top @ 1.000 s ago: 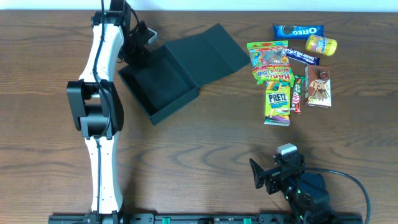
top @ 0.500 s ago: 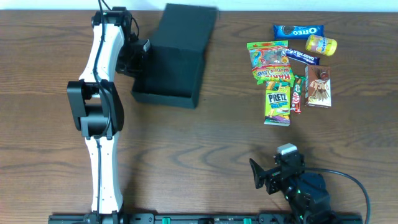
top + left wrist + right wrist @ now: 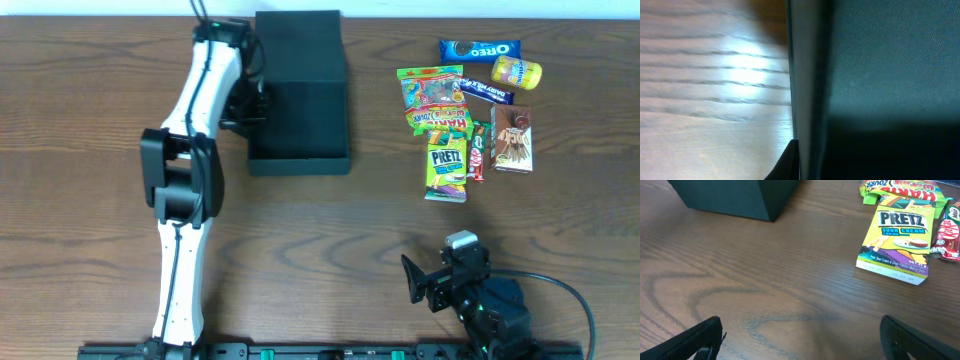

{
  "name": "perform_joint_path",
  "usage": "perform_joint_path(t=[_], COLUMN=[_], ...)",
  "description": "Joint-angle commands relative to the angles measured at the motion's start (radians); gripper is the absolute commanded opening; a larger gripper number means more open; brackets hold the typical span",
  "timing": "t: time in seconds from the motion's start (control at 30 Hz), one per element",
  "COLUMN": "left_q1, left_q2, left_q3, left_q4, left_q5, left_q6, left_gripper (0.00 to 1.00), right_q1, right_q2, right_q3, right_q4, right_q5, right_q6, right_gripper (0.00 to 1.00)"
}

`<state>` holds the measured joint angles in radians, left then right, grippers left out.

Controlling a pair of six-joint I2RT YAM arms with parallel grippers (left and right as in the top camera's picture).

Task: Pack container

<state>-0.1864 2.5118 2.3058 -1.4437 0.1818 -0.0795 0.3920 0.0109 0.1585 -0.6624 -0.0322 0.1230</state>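
**Container being positioned; snacks not yet packed**

At the left, we are seeing the left end effector (image 3: 255, 105) pressed against the left wall of the container (image 3: 298, 90). The wrist view sits so close to that wall that we cannot tell whether the end effector is clamping it or only touching it. The container is resting at the far middle of the bench (image 3: 300, 260), well apart from the snacks. We are judging this as the setting-up step: the box is being placed and nothing is showing inside it, though the overhead view leaves the lid's position unclear.

Near the front right, the right end effector (image 3: 800, 340) is hanging low over the bench, spread wide and empty.

The next move is probably calling for that arm to reach one packet and pinch it across its narrow side.

Moving right, we are reading these labels:
- "PRETZ Sour Cream" on the green Pretz box (image 3: 900, 237)
- "KitKat" on the red KitKat bar (image 3: 478, 150)
- "OREO" on the blue Oreo pack (image 3: 480, 48)
- "Dairy Milk" on the purple Dairy Milk bar (image 3: 487, 91)

The yellow packet (image 3: 516, 71) and the brown carton (image 3: 513, 140) are staying unreadable.
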Motion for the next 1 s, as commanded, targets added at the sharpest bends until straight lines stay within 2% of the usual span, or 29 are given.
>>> perform_joint_path(t=[0.0,0.37,0.4,0.43,0.47,0.5,0.6,0.7,0.97], left_q1=[-0.042,-0.082,-0.082,-0.082,-0.082,-0.082,-0.082,-0.082,-0.082], left_q2=[0.013,0.012,0.012,0.011,0.007,-0.005,-0.042,-0.093,-0.245], left_q3=[-0.006,-0.006,-0.004,-0.001,0.002,0.005,0.022,0.039,0.042], left_q4=[-0.023,-0.034,-0.041,-0.045,-0.046,-0.042,-0.035,-0.023,0.018], left_q5=[-0.036,-0.032,-0.024,-0.002,0.019,0.037,0.037,0.037,0.013], left_q6=[-0.041,-0.104,-0.095,-0.072,-0.058,-0.043,-0.037,-0.032,0.018], left_gripper=[0.06,0.06,0.11,0.22,0.39,0.48,0.60,0.64,0.64], right_q1=[0.000,0.000,0.000,0.000,0.000,0.000,0.000,0.000,0.000], right_q2=[-0.005,-0.005,-0.005,-0.005,-0.005,-0.005,-0.005,-0.005,-0.005], right_q3=[-0.003,-0.003,-0.003,-0.003,-0.003,-0.003,-0.003,-0.003,-0.003], right_q4=[-0.001,-0.001,-0.001,-0.001,-0.001,-0.001,-0.001,-0.001,-0.001], right_q5=[0.006,0.006,0.006,0.006,0.006,0.006,0.006,0.006,0.006], right_q6=[0.007,0.007,0.007,0.007,0.007,0.007,0.007,0.007,0.007], right_gripper=[0.99,0.99,0.99,0.99,0.99,0.99,0.99,0.99,0.99])
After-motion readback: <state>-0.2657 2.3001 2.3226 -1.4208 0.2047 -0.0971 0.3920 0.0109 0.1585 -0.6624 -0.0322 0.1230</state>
